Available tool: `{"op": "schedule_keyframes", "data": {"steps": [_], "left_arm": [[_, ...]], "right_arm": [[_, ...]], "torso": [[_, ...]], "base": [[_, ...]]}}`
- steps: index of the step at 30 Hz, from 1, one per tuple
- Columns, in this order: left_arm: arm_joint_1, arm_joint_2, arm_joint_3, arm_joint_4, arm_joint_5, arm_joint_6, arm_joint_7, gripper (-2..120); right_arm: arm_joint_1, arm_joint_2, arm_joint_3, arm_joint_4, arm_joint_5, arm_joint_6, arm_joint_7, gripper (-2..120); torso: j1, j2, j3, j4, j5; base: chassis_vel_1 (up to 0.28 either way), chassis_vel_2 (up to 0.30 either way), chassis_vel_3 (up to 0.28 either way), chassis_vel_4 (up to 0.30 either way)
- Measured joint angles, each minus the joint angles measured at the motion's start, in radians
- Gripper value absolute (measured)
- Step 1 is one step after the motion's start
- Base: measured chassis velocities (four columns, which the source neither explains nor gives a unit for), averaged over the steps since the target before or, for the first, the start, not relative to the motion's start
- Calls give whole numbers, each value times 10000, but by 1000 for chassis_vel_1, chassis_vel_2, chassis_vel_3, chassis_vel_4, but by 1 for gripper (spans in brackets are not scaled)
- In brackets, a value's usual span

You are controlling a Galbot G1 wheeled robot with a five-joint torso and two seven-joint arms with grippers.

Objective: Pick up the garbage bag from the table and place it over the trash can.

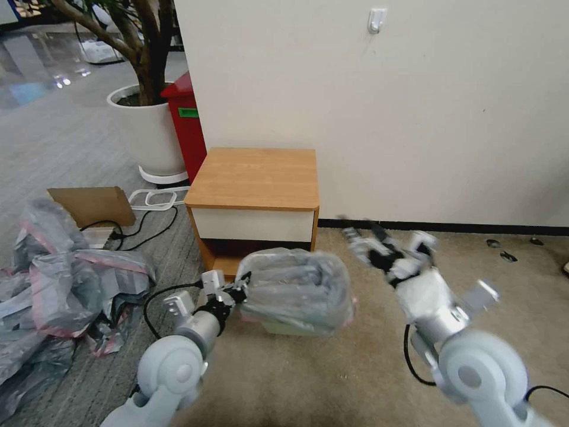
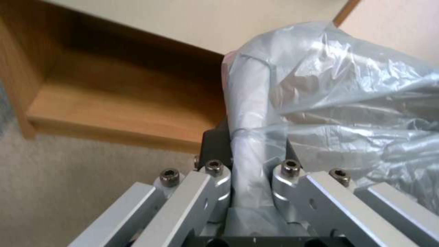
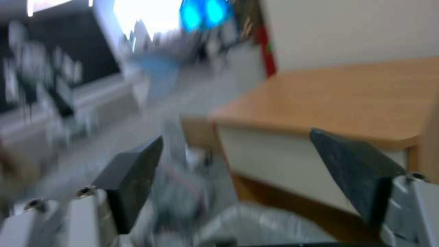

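Beige carpet, cream wall; small wooden nightstand (image 1: 255,178), top bare. In front of it I see the thin translucent grey garbage bag (image 1: 296,287), pink-rimmed, crinkled, draped over the cream-white bin (image 1: 290,327): mostly done, seating unverified. Left gripper (image 2: 249,151) pinches the bag-covered rim. Right gripper (image 3: 256,171), beside the nightstand, gapes empty.

Beige carpet floor (image 1: 332,379) carries the table (image 1: 255,178), set against the wall, light-brown top bare. Trash can (image 1: 284,326) stands on carpet just in front of the table, garbage bag (image 1: 296,284) draped over it. Heap of grey-and-pink bags (image 1: 59,284) lies on grey flooring, left.
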Motion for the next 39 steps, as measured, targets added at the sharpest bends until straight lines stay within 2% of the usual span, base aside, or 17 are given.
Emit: {"op": "schedule_keyframes", "data": {"steps": [1, 2, 3, 4, 8, 9, 11, 13, 14, 16, 19, 21, 28, 34, 39], "left_arm": [[-5, 3, 157, -34, 389, -10, 14, 6], [-5, 7, 216, -57, 533, -17, 22, 6], [-3, 26, 343, -144, 888, -54, 39, 6], [-3, 26, 343, -144, 888, -54, 39, 6], [162, 194, 500, -453, 2338, -455, 412, 6], [162, 194, 500, -453, 2338, -455, 412, 6], [224, 258, 505, -538, 2994, -636, 618, 6], [240, 274, 530, -611, 3234, -710, 694, 6], [240, 274, 530, -611, 3234, -710, 694, 6], [233, 272, 592, -668, 3412, -766, 740, 6], [217, 258, 672, -680, 3516, -805, 766, 6], [192, 224, 810, -730, 3683, -861, 803, 6], [176, 256, 951, -966, 3771, -882, 883, 6], [116, 270, 958, -1043, 3833, -882, 912, 6], [127, 178, 1025, -1136, 3866, -887, 944, 6]], "right_arm": [[582, -580, -603, -86, -667, -511, -250, 77], [856, -850, -911, -132, -1092, -756, -466, 75], [1441, -1353, -1560, -183, -2036, -1338, -863, 67], [1441, -1353, -1560, -183, -2036, -1338, -863, 67], [3074, -2133, -3238, -201, -3709, -3085, -1011, 48], [3074, -2133, -3238, -201, -3709, -3085, -1011, 48], [3756, -2331, -3984, -235, -4405, -3392, -1011, 40], [4195, -2512, -4597, -368, -4894, -3425, -1105, 32], [4195, -2512, -4597, -368, -4894, -3425, -1105, 32], [4470, -2633, -5090, -473, -5243, -3426, -1319, 22], [4646, -2606, -5419, -612, -5469, -3425, -1335, 14], [4907, -2341, -5784, -988, -5791, -3411, -1265, 2], [5461, -1780, -6491, -1867, -6380, -3368, -990, 0], [6126, -1616, -7406, -2545, -6467, -3348, -799, 0], [6303, -1506, -7655, -2977, -6533, -3340, -471, 0]], "torso": [[0, 0, 1, 2, 1], [0, 0, 1, 2, -1], [0, 0, 1, 1, 1], [0, 0, 1, 1, 1], [0, 0, 1, 0, 1], [0, 0, 1, 0, 1], [0, 0, 1, 0, -1], [0, 0, 0, 1, 0], [0, 0, 0, 1, 0], [0, 0, 0, -1, -1], [0, 0, -1, -2, -1], [0, 0, 0, -1, 0], [0, 0, 0, -2, 0], [0, 0, 0, 0, -1], [0, 0, 0, 0, 0]], "base": [[0, 0, 0, 0], [0, 0, 0, 0], [0, 0, 0, 0], [0, 0, 0, 0], [0, 0, 0, 0], [0, 0, 0, 0], [0, 0, 0, 0], [0, 0, 0, 0], [0, 0, 0, 0], [0, 0, 0, 0], [0, 0, 0, 0], [0, 0, 0, 0], [0, 0, 0, 0], [0, 0, 0, 0], [0, 0, 0, 0]]}}
